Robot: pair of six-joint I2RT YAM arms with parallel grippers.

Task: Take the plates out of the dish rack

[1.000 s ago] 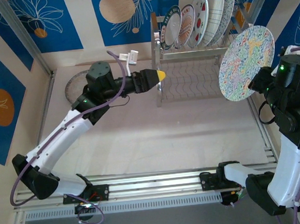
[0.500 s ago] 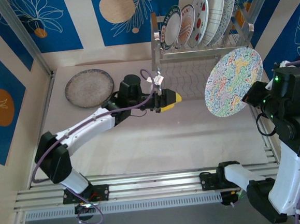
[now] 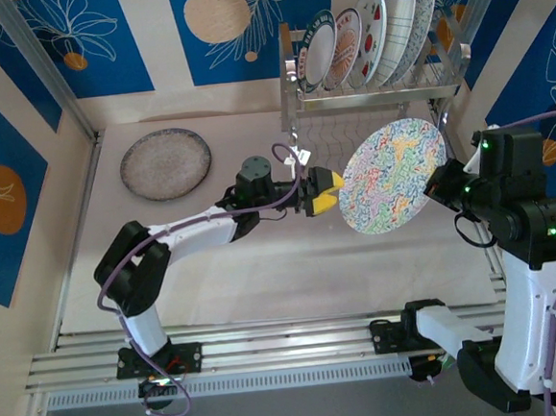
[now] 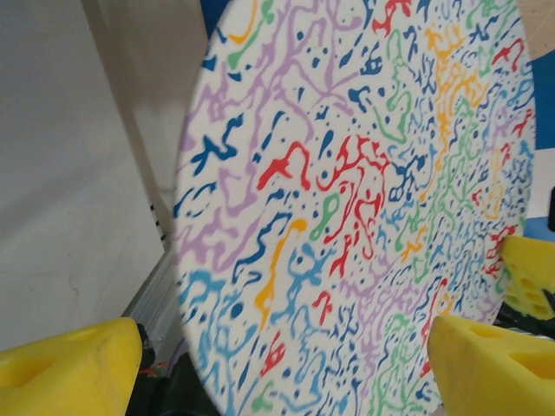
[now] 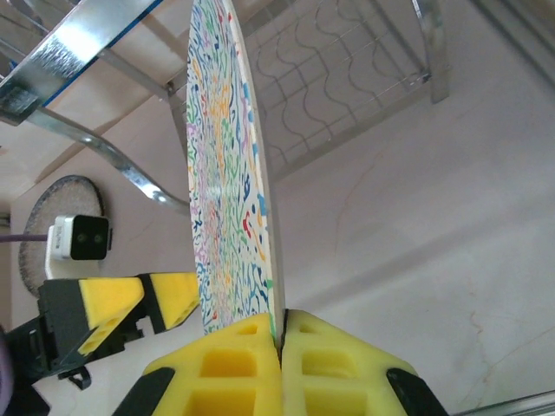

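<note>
Multicolour plate (image 3: 393,175): out of dish rack (image 3: 375,90), in air over bench (image 3: 263,257), on edge and tilted, now more left and lower than one second ago. Right pincer (image 5: 279,334) pinching its rim. Left pincer (image 3: 323,191) has swung in, now just beside plate face, jaws spread, no contact seen. Probably handover coming. Five remaining plates (image 3: 361,42) stand in rack's upper shelf; grey plate (image 3: 166,164) lies flat on bench, far left.
</note>
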